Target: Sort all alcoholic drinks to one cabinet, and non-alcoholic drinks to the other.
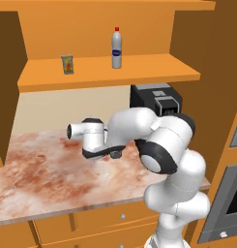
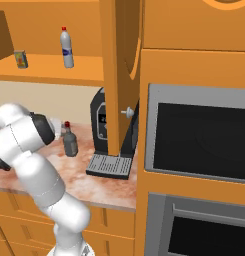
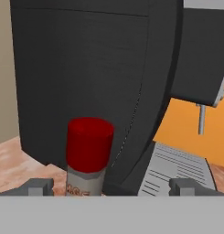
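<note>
Gripper [image 3: 111, 185] spread wide, nothing between the fingertips [image 3: 40, 185], hovering low over the counter with the red cap of the grey bottle [image 3: 88, 157] rising just ahead, left of centre between the tips, not touched.

Around it, largest first:
- Oven tower [image 2: 199, 135] on the right, dark glass door, orange frame.
- Open upper cabinet [image 1: 105, 72], orange shelf above the counter, its door [image 2: 119, 75] swung out edge-on in front of the coffee machine.
- Marbled reddish counter [image 1: 42, 174], bare to the left of the arm, beige wall behind, drawers [image 1: 122, 215] beneath.
- Black coffee machine [image 2: 111, 135] at the counter's right end, drip grille in front; close behind and right of the grey bottle, crowding that side.
- White plastic bottle [image 1: 117, 48], blue label, red cap, upright on the shelf.
- Grey bottle upright on the counter, just left of the machine, near but apart.
- Juice carton [image 1: 67, 64], yellow-green, upright on the same shelf, well left of the white bottle.
</note>
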You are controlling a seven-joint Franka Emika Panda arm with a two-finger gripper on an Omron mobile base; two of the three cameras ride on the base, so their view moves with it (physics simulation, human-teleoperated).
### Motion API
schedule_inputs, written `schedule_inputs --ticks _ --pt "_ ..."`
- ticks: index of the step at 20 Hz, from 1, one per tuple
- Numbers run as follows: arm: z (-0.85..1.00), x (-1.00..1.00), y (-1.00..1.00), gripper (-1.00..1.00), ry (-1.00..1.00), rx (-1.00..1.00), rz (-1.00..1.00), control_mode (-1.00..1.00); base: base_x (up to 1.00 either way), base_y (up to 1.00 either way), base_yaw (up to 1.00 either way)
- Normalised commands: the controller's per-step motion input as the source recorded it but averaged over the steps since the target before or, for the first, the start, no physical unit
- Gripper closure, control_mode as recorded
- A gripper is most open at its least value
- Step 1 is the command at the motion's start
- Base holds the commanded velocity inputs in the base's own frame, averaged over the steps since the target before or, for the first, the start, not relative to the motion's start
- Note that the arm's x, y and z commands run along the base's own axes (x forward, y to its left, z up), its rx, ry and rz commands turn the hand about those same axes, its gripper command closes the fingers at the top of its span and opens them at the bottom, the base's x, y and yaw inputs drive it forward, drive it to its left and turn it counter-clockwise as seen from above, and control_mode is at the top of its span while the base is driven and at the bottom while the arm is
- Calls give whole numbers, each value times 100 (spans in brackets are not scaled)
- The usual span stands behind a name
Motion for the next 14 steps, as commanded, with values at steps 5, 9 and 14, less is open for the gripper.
schedule_inputs --ticks 5,9,14 --pt "-6 17 0 -100 0 -4 -2 -100 0 0 0" --pt "-2 14 0 -100 0 -4 -2 -100 0 0 0" --pt "0 8 0 -100 0 -5 -2 -100 0 0 0"
